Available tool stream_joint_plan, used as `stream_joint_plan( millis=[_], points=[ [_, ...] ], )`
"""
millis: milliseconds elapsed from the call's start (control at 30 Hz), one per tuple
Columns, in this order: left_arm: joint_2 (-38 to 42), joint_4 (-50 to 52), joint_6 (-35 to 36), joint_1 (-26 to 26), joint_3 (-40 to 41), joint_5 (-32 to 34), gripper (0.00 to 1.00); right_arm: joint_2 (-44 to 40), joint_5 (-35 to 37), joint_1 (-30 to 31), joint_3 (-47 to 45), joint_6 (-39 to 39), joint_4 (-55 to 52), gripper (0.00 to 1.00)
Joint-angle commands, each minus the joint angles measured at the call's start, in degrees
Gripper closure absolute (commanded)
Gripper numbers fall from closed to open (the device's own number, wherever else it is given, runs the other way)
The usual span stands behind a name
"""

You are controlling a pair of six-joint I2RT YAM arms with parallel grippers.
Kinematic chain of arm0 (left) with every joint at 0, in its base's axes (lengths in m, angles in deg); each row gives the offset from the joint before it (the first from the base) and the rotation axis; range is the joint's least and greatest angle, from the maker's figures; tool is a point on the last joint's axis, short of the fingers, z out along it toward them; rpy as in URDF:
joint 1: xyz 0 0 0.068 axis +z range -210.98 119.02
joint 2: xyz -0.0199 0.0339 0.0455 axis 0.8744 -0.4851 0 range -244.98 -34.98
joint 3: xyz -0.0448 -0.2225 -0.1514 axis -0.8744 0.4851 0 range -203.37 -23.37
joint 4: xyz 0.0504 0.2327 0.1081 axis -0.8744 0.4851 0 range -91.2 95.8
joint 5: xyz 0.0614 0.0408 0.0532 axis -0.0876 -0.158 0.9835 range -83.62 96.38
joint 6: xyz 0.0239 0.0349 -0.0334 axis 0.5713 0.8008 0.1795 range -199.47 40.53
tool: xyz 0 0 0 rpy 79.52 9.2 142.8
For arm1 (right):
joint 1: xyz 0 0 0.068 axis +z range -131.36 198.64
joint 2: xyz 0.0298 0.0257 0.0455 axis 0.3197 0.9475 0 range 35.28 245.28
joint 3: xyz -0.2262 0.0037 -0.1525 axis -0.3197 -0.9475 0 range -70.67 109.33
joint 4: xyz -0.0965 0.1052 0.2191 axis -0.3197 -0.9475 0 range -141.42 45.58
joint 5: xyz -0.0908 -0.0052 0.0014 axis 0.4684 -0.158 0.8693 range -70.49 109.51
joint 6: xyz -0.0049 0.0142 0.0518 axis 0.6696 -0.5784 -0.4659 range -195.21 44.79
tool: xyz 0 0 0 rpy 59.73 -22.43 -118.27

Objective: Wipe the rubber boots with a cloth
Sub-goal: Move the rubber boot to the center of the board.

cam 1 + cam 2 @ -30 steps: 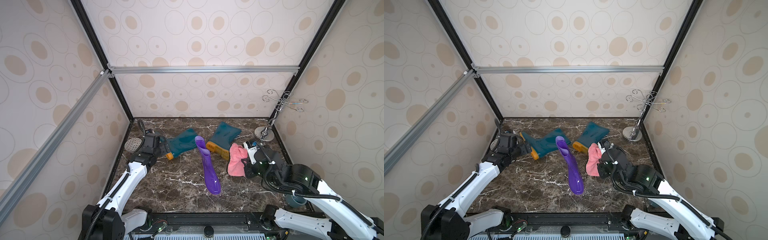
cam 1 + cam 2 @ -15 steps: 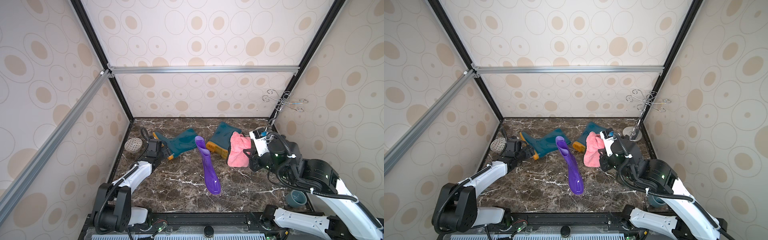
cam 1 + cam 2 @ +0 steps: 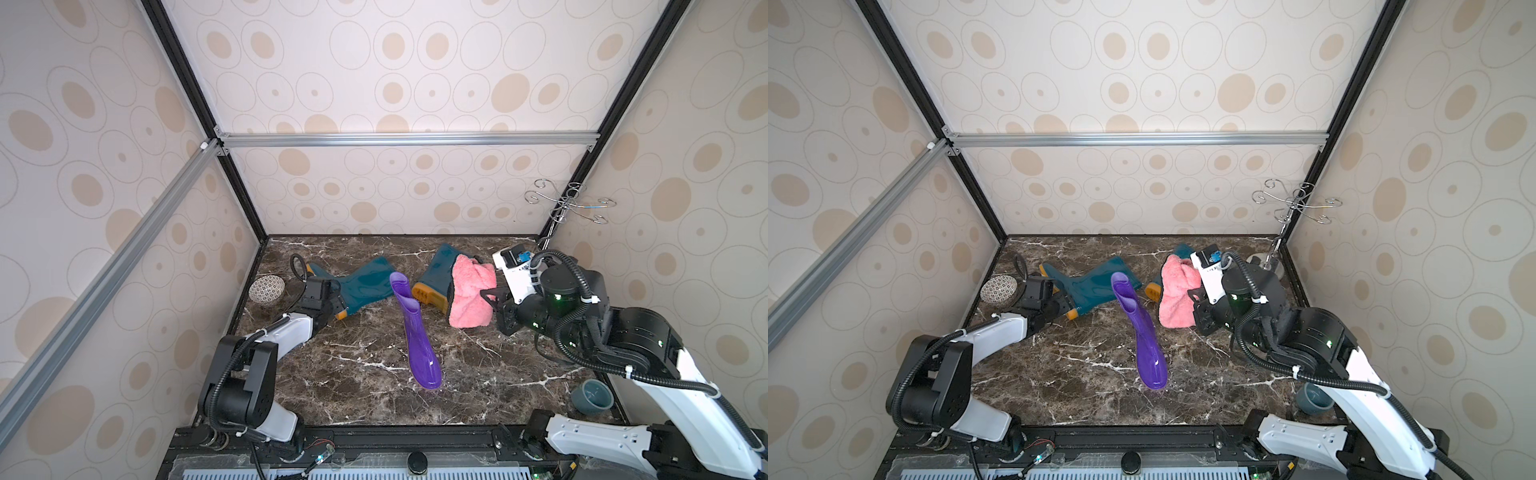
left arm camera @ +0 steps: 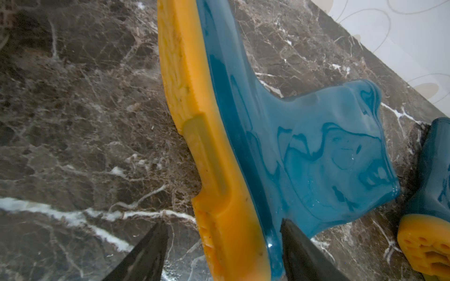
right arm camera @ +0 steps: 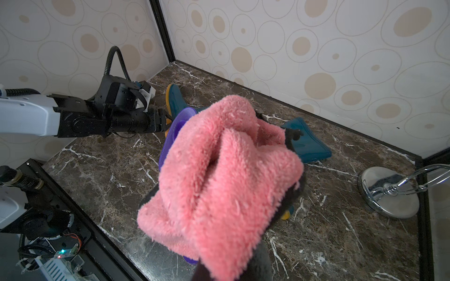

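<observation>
Black jaws of the right gripper (image 3: 488, 296) are pinching tight on the cloth (image 3: 471, 295). That fluffy pink bundle is hanging bunched right by the sole end of the right teal boot (image 3: 436, 270); whether it is touching, I cannot tell. Over on the other side, the left gripper (image 4: 224, 226) is standing wide, its fingers (image 4: 304, 253) straddling the orange heel of the left teal boot (image 4: 316, 150), which is lying on its side on the marble tabletop (image 4: 73, 121). Between the arms, the purple boot (image 3: 417, 340) is sitting mid-table, apart from both grippers. Further out, a patterned bowl (image 3: 267, 289) is resting by the left wall. A chrome stand (image 5: 389, 197) is occupying the back right corner, and a teal cup (image 3: 592, 397) is sitting front right.
</observation>
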Motion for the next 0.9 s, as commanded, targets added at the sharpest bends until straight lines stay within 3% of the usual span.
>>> stream_joint_plan(
  millis=[0, 233, 500, 600, 867],
  points=[
    [-1.97, -2.70, -1.12, -0.40, -1.04, 2.77, 0.34, -0.97, 0.27, -0.11, 1.03, 0.81, -0.58, 1.00],
    [-4.32, -4.65, -1.64, -1.15, -1.76, 1.83, 0.54, -1.03, 0.08, -0.16, -0.38, 0.52, -0.22, 1.00],
    [-2.10, -4.43, -2.25, -1.39, 0.54, 4.30, 0.89, -1.07, 0.37, -0.14, 1.09, 0.81, -0.69, 1.00],
    [-1.27, -4.18, -2.95, -1.45, 1.27, 4.94, 0.98, -0.71, -0.22, -0.12, 1.72, 0.77, -0.86, 1.00],
    [8.72, 1.99, -3.82, -1.44, 4.67, 10.18, 1.00, 3.06, -6.00, -0.12, 8.47, 1.63, -2.56, 1.00]
  ],
)
